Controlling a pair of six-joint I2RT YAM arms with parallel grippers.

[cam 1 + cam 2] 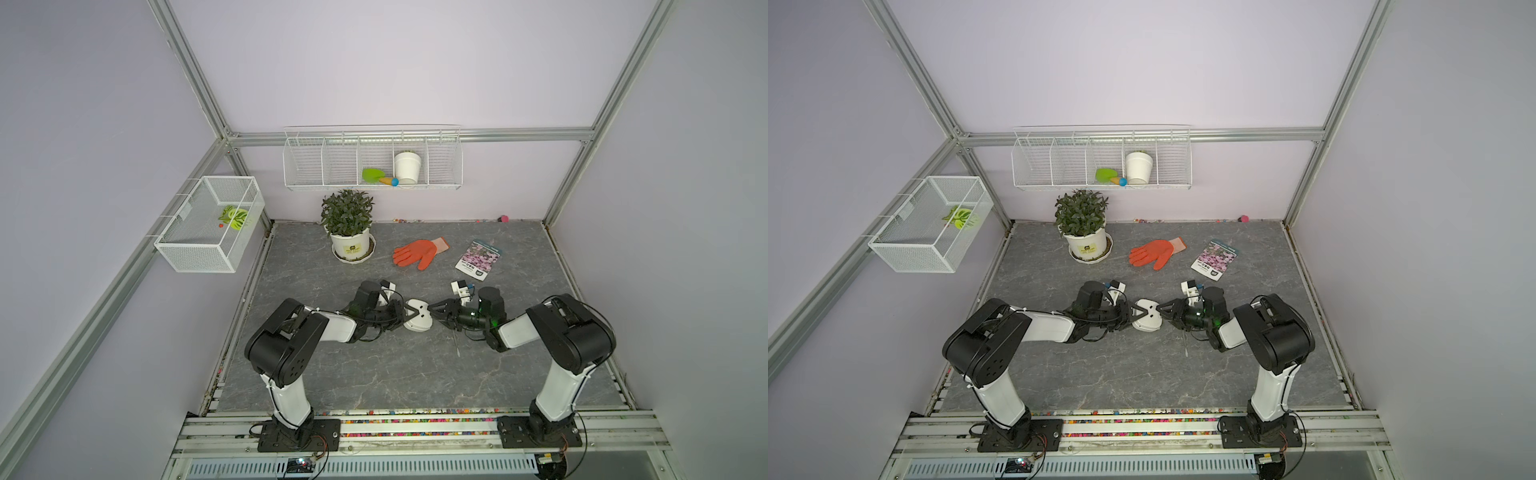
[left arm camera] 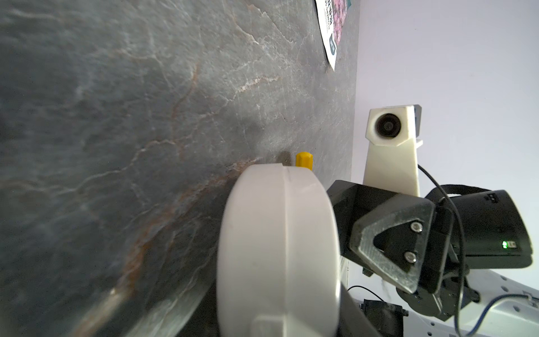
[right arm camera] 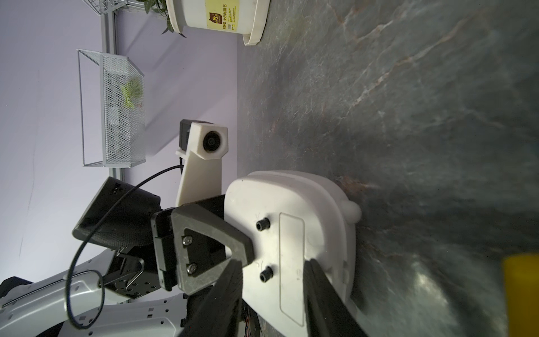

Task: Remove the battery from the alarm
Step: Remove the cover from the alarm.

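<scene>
Alarm (image 3: pixel 291 201), back up with cover (image 3: pixel 291 291) shut, is clamped by left gripper (image 3: pixel 243 249); right gripper (image 3: pixel 272 270), part-open, meets the cover's near end, hold unclear.

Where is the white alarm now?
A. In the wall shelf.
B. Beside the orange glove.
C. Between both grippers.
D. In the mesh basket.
C: in a top view the left gripper is closed on one edge of the alarm and the right gripper, part-open, is at the opposite edge.
</scene>
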